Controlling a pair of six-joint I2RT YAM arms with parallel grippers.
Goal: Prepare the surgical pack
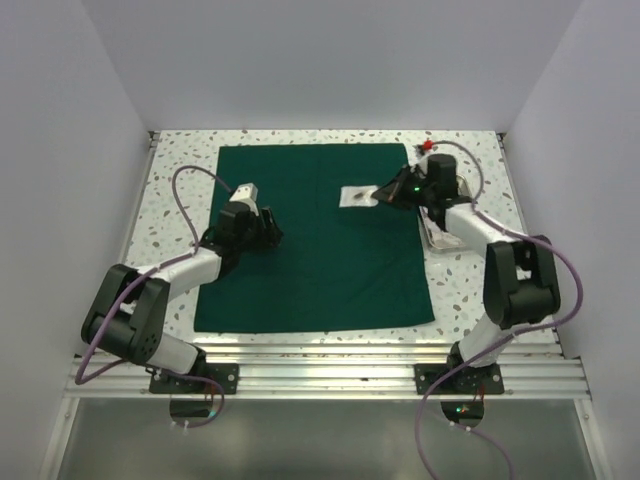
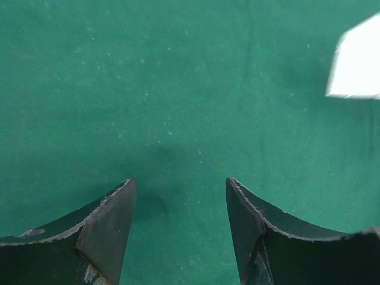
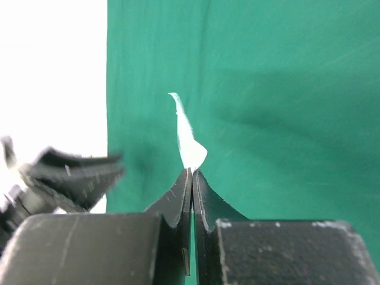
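Observation:
The surgical pack's dark green drape [image 1: 320,250] lies spread flat as a large square sheet on the speckled table. My right gripper [image 1: 383,192] is over its upper right part, shut on the edge of a small white gauze packet [image 1: 355,196]. In the right wrist view the jaws [image 3: 192,171] pinch the thin white packet [image 3: 189,139] edge-on above the drape [image 3: 285,107]. My left gripper [image 1: 268,230] is low over the drape's left part. In the left wrist view it [image 2: 180,181] is open and empty over green fabric [image 2: 148,89], with a white packet corner [image 2: 356,62] at the upper right.
A shiny steel tray [image 1: 437,232] sits off the drape's right edge, partly under my right arm. A small red fitting sits on my right arm's wrist. White walls enclose the table. A blurred dark ridged object [image 3: 65,172] shows at the left of the right wrist view.

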